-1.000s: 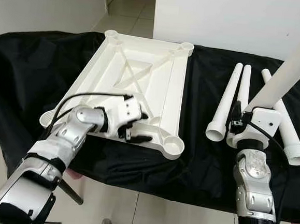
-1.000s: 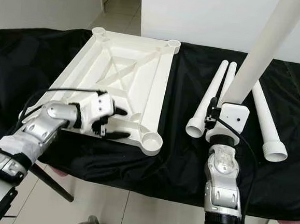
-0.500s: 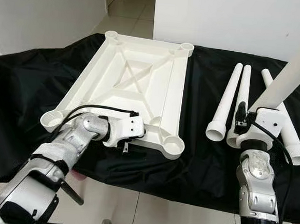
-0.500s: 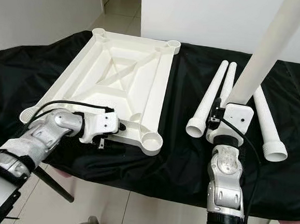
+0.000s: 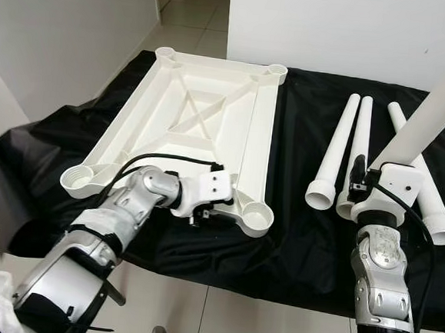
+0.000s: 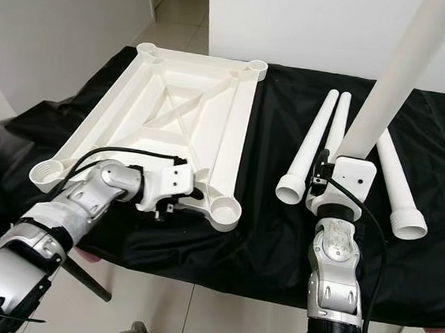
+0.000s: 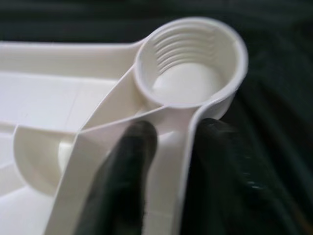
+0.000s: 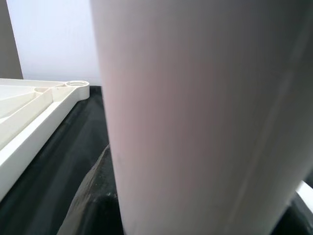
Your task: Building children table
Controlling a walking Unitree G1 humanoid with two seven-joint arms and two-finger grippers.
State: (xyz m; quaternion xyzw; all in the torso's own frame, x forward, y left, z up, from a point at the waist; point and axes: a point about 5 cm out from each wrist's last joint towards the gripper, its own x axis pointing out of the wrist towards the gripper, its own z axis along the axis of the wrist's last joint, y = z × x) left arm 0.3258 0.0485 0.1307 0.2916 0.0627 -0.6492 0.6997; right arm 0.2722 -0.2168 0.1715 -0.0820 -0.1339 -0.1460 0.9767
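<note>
Around the tabletop (image 5: 203,119) rim, left pincer (image 7: 166,161) is open beside a socket (image 7: 190,63).

One upturned white tabletop (image 5: 203,119), four white legs (image 5: 333,156), one black cloth (image 5: 294,234).

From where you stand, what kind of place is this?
Probably a room in a home: pale tiled floor, plain white walls, and a black-covered work surface bearing a white tabletop and legs.
</note>
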